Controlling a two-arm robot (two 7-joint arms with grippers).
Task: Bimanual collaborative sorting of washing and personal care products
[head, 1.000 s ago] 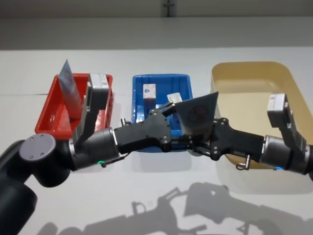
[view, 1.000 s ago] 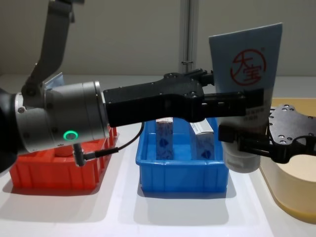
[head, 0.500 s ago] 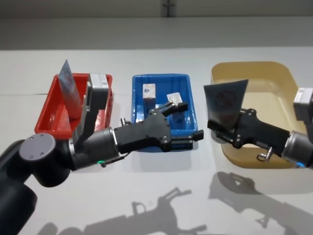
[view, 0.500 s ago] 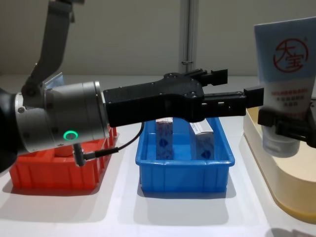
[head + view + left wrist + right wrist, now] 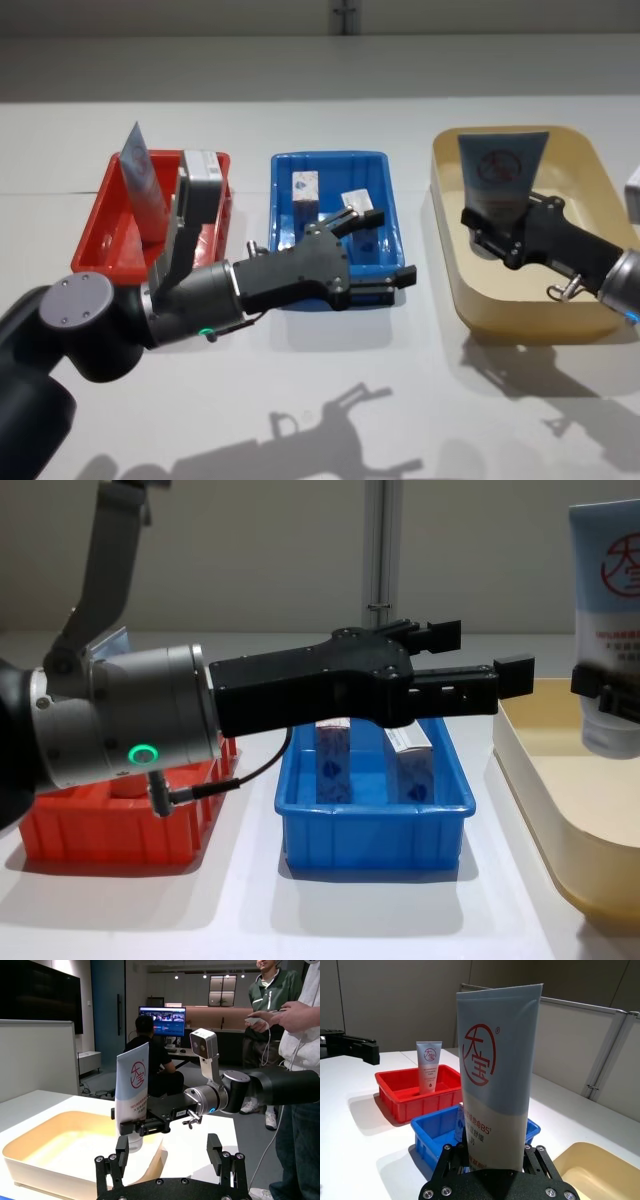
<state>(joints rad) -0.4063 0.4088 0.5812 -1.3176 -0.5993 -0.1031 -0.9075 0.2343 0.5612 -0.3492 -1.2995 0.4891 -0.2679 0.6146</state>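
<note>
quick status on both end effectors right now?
Left end effector: open, empty, above the blue tub.
Right end effector: closed on the squeeze tube, held upright over the beige tub.

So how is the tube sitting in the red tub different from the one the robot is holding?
The standing tube is untouched; the held tube is clamped by the right gripper. The standing tube rests in the red tub; the held tube hangs over the beige tub. Both are upright, crimped end up, with a red round logo.
</note>
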